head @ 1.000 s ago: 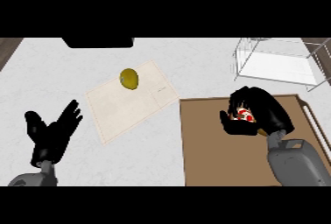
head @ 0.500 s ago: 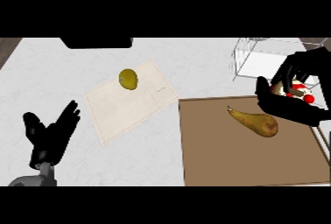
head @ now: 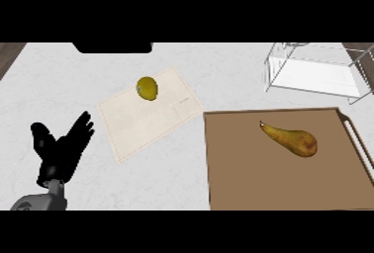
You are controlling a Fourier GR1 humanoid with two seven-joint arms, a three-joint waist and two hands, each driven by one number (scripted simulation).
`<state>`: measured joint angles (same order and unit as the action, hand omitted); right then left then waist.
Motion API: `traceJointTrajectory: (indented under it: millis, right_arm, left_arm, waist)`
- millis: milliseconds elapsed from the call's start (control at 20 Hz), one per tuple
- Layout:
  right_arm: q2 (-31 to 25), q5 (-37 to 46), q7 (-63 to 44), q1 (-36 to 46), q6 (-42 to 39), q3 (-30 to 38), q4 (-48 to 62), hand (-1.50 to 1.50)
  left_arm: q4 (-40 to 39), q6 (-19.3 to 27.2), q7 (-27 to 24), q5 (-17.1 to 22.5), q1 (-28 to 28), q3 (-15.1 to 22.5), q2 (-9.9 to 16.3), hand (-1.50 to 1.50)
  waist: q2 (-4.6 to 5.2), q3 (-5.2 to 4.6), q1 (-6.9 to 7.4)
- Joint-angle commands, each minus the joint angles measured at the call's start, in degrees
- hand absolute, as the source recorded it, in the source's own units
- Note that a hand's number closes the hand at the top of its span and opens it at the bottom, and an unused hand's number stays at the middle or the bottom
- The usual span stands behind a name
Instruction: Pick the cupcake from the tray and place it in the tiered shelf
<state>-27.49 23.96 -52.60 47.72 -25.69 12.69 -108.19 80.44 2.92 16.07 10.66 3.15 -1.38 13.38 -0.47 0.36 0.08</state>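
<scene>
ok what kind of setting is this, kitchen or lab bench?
Most likely a kitchen counter: a pale speckled countertop with a pear on a brown tray, a yellow-green fruit on a beige mat, and a clear wire-framed shelf at the back.

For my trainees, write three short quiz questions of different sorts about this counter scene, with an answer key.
1. True or false: a pear lies on the brown tray.
2. Multiple choice: the yellow-green fruit rests on A) the tray, B) the pale mat, C) the tiered shelf.
3. Fill in: the only hand in view is the robot's ____ hand, open at the lower left.

Key: 1 true; 2 B; 3 left. The cupcake and the right hand do not show in this view.
</scene>
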Motion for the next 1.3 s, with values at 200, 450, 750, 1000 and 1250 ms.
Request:
traceJointTrajectory:
  millis: [200,450,750,1000,1250]
  right_arm:
    - [-7.4,-0.2,3.3,7.6,0.6,6.6,14.6,1.50]
    - [-13.8,1.1,9.4,17.2,-0.7,6.1,30.3,1.50]
    - [-14.2,3.0,17.0,21.2,0.3,3.2,42.6,1.50]
    - [-16.5,6.4,27.8,22.0,2.2,1.5,52.7,1.50]
    - [-15.4,10.6,34.3,22.0,9.1,0.2,60.7,1.50]
  left_arm:
    - [-2.4,0.7,0.1,-1.3,-0.8,0.6,-1.9,0.00]
    - [-1.1,-1.2,2.9,0.1,0.8,-0.7,0.2,0.00]
    - [-3.4,-1.2,1.8,-0.7,2.5,-0.7,-0.7,0.00]
    - [-2.9,-0.7,0.4,-2.2,0.2,0.7,-2.0,0.00]
    - [-1.6,0.3,1.2,-3.1,-0.9,2.1,-3.8,0.00]
  waist:
    - [0.52,-0.37,0.29]
    - [0.68,-0.40,0.95]
    - [0.79,-0.41,0.96]
    - [1.02,-0.39,1.50]
    - [1.15,-0.37,1.98]
